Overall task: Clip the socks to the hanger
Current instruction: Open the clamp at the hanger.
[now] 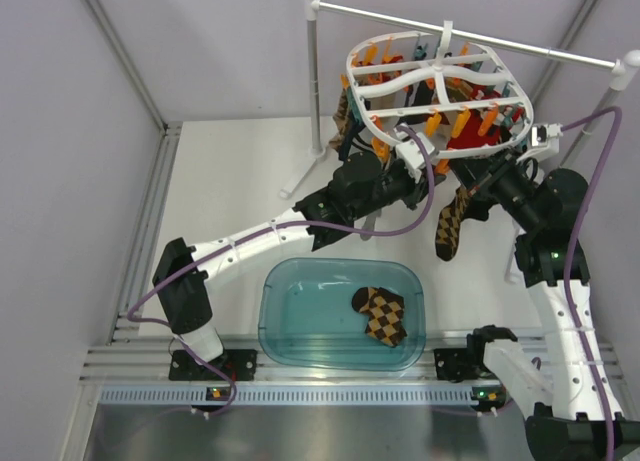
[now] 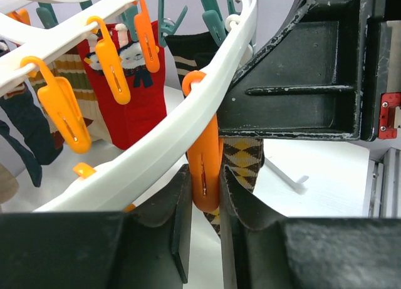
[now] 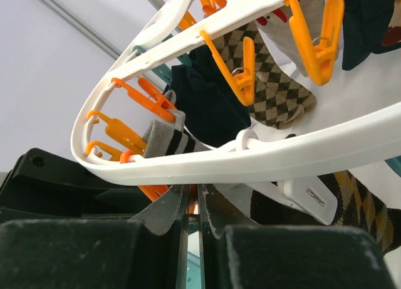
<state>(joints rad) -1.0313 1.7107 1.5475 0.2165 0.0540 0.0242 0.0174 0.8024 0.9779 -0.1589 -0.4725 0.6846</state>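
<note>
Narrowed jaws of the left gripper [image 2: 205,176] press on both sides of an orange clip [image 2: 203,154] that hangs from the white hanger [image 3: 313,150], and one diamond-check sock [image 2: 245,157] dangles just behind that clip. Just under the hanger's rim, the right gripper [image 3: 194,196] has its jaws closed tight beside the top of that sock, though I cannot tell whether they pinch it. Lower down, the other sock [image 1: 382,314] of the pair lies inside the teal tub [image 1: 272,316] on the table.
</note>
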